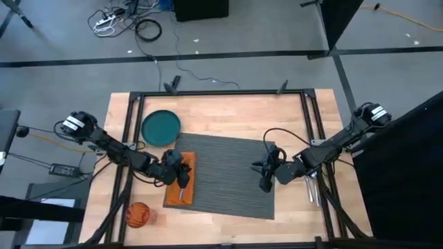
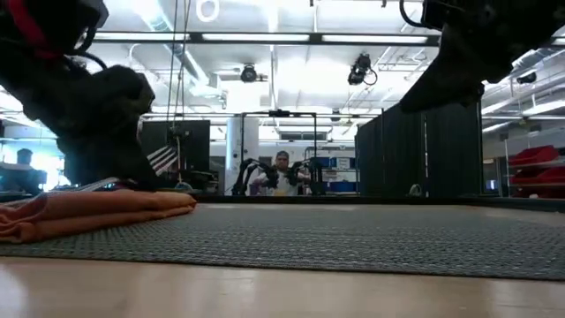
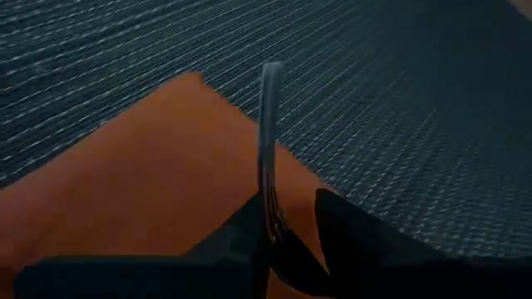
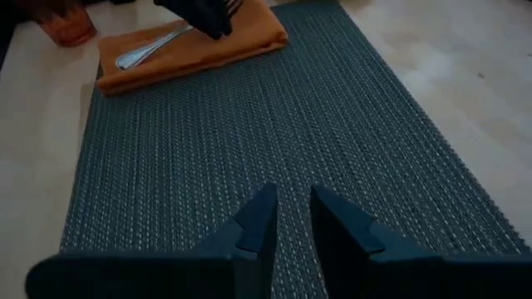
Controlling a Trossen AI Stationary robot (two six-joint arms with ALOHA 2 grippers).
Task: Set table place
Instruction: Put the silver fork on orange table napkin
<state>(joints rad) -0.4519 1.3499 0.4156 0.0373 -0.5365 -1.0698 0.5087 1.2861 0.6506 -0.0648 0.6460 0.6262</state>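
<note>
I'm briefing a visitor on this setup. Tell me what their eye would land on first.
The orange napkin on the dark placemat's left edge stands out most, with the left pincer open around a silver utensil lying on it. The right pincer hovers over the mat's right side, fingers slightly apart and empty. A teal plate sits off the mat at the table's far left.

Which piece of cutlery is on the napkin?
The utensil at the left end effector, on the orange napkin; the other silver pieces lie on bare table beside the placemat.
</note>
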